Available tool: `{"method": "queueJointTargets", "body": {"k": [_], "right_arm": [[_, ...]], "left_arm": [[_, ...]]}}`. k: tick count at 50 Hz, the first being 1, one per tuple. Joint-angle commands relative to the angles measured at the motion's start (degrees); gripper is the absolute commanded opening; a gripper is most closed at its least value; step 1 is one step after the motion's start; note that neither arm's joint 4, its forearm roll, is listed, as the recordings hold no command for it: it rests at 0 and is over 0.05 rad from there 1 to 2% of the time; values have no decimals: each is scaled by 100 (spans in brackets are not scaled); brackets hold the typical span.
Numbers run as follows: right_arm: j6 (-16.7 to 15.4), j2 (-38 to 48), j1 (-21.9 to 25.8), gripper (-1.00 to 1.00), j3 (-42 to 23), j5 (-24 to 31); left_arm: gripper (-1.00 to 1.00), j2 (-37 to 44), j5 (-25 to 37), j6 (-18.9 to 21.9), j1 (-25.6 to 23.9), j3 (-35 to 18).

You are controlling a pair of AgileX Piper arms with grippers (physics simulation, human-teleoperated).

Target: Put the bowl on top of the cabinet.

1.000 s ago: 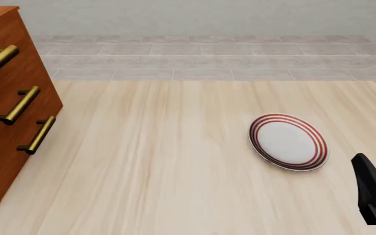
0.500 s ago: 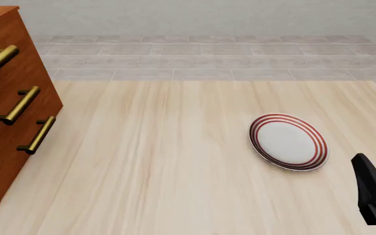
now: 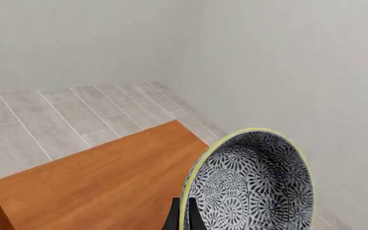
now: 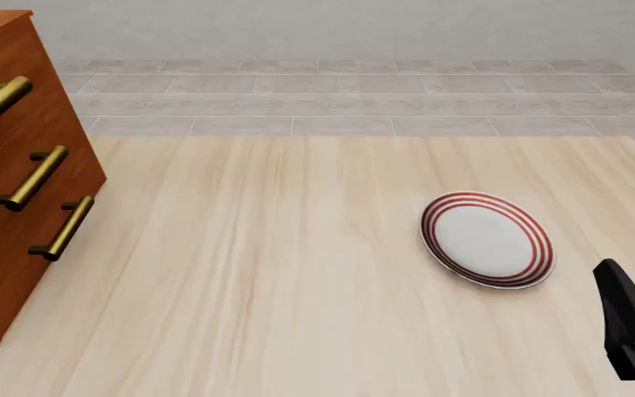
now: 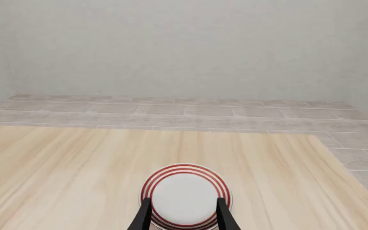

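The bowl [image 3: 254, 187], black-and-white patterned inside with a pale yellow rim, appears only in the left wrist view, tilted on its edge. My left gripper [image 3: 184, 218] is shut on its rim, one dark finger on each side. It hangs above the flat reddish-brown top of the cabinet [image 3: 94, 187], without touching it. In the front view the cabinet [image 4: 9, 165] stands at the table's left edge with three brass handles; neither the bowl nor the left gripper shows there. My right gripper [image 5: 185, 218] is open and holds nothing.
A white plate with red rings [image 4: 486, 240] lies on the right side of the wooden table [image 4: 274, 273], just ahead of the right gripper's fingers [image 5: 147, 215]. The right arm [image 4: 632, 331] sits low at the front right corner. Tiled floor and a grey wall lie beyond.
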Motion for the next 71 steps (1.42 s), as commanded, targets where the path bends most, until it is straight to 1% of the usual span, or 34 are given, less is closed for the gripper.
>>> {"method": "queueJointTargets", "body": {"k": [1,13,14,26,27,28,36,38,40,41,42,43,44,46,47,49,51,52,53,54,57,58,59,60,61,62,64,66,67,68,71], "right_arm": [[-12,1,4,100,-11,15],[-14,1,3,100,-11,16],[-14,1,3,100,-11,15],[-14,1,3,100,-11,14],[-13,1,3,100,-11,14],[-14,1,5,100,-11,14],[-14,1,2,100,-11,14],[-14,1,3,100,-11,13],[-14,1,2,100,-11,15],[-14,1,3,100,-11,16],[-15,1,3,100,-11,15],[-13,1,3,100,-11,14],[-13,1,2,100,-11,15],[-13,1,3,100,-11,16],[-13,1,2,100,-11,16],[-13,1,3,100,-11,14],[-14,1,3,100,-11,15],[-14,1,3,100,-11,15],[-15,1,3,100,-11,14],[-15,1,2,100,-11,15],[-13,1,2,100,-11,15],[-14,1,3,100,-11,16],[-14,1,3,100,-11,14],[-14,1,3,100,-11,14],[-14,1,2,100,-11,14],[-14,1,3,100,-11,16],[-14,1,3,100,-11,14],[-14,1,3,100,-11,16],[-13,1,2,100,-11,15],[-13,1,2,100,-11,15],[-13,1,5,100,-11,15]], "left_arm": [[-100,34,102,155,11,-103],[-100,56,226,194,72,-181],[100,58,256,190,68,-206],[100,4,245,115,112,-293],[100,-59,227,245,139,-326],[100,-72,211,113,162,-331],[100,-257,190,46,183,-431],[100,-365,148,-48,163,-449],[100,-450,245,-70,162,-612],[100,-454,444,-115,164,-903],[100,-514,444,-186,148,-925],[100,-622,230,-244,166,-693],[100,-657,180,-299,189,-665],[100,-720,300,-358,164,-823],[100,-708,593,-407,148,-1178],[100,-770,639,-441,125,-1231],[100,-800,631,-483,137,-1229],[100,-856,595,-489,99,-1138],[100,-963,396,-541,96,-878],[100,-1016,369,-589,82,-822],[100,-1172,406,-699,2,-762],[100,-1235,464,-745,-1,-833],[100,-1224,728,-763,-43,-1097],[100,-1223,732,-763,-43,-1102],[100,-1288,664,-883,-5,-1005],[100,-1408,512,-874,-42,-780],[100,-1630,429,-993,-35,-603],[100,-1746,468,-1116,-92,-573],[100,-1744,684,-1191,-74,-866],[100,-1918,517,-1199,-100,-581],[100,-1985,510,-1238,-121,-529]]}}
